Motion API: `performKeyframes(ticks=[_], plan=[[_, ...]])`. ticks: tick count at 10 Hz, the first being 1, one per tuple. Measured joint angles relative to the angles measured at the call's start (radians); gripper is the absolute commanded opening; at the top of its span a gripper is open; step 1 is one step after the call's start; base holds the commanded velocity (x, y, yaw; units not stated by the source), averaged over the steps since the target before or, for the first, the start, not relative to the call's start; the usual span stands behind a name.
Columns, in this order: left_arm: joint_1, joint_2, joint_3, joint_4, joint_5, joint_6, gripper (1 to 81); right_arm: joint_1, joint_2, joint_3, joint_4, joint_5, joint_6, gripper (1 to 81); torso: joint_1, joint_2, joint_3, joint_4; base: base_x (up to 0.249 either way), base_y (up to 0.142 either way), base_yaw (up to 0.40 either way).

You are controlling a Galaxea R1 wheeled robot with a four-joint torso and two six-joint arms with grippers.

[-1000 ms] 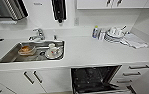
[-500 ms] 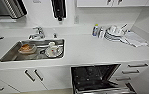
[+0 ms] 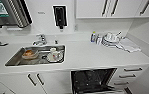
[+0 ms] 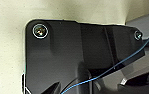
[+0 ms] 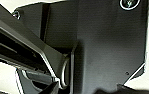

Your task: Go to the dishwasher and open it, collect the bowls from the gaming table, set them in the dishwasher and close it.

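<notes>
**Dishwasher stands open under the white counter**

Whether the fingers of either gripper are wide, narrow or holding anything cannot be told: both wrist views show the robot's own dark plate and jointed bar against a pale surface, and a thin blue cable crosses the left wrist view.

In the head view, the dishwasher [image 3: 92,79] sits below the counter [image 3: 90,56], right of the middle, with its dark interior exposed and its door dropped forward toward the camera. To its right is a column of white drawers [image 3: 132,75] with dark bar handles; to its left are white cabinet doors [image 3: 35,81] with dark handles.

Above the cabinet doors, a steel sink [image 3: 36,55] is set into the counter. Inside it lie a clear bowl with orange contents [image 3: 29,53] and, beside that, a white cup on a plate [image 3: 54,55]. A tap [image 3: 41,40] rises behind the sink.

Further right on the counter, near the back wall, a stack of white plates and cups [image 3: 111,38] stands next to a small bottle [image 3: 93,37], with a folded cloth [image 3: 128,45] just beside the stack. On the wall hang a dark dispenser [image 3: 60,16] and, at the left, a larger appliance [image 3: 8,12]. White upper cabinets [image 3: 112,8] fill the top right.
</notes>
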Motion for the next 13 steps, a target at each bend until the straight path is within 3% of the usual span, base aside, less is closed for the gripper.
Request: performKeyframes(ticks=[6,12,13], plan=[[0.019,0.008,-0.009,0.0,0.006,0.006,81.1,-0.024,0.003,-0.002,-0.001,-0.004,0.0,81.1,-0.135,0.203,0.198,-0.034,0.0,0.0,0.0],[0.021,0.03,-0.045,0.0,0.006,0.007,81.1,-0.031,0.019,-0.01,0.0,-0.024,-0.005,81.1,-0.262,0.399,0.216,-0.035,0.0,0.0,0.0],[0.02,0.041,-0.07,0.0,0.006,0.007,81.1,-0.045,0.023,-0.014,0.006,-0.024,-0.034,81.1,-0.286,0.436,0.216,-0.035,0.0,0.0,0.0]])
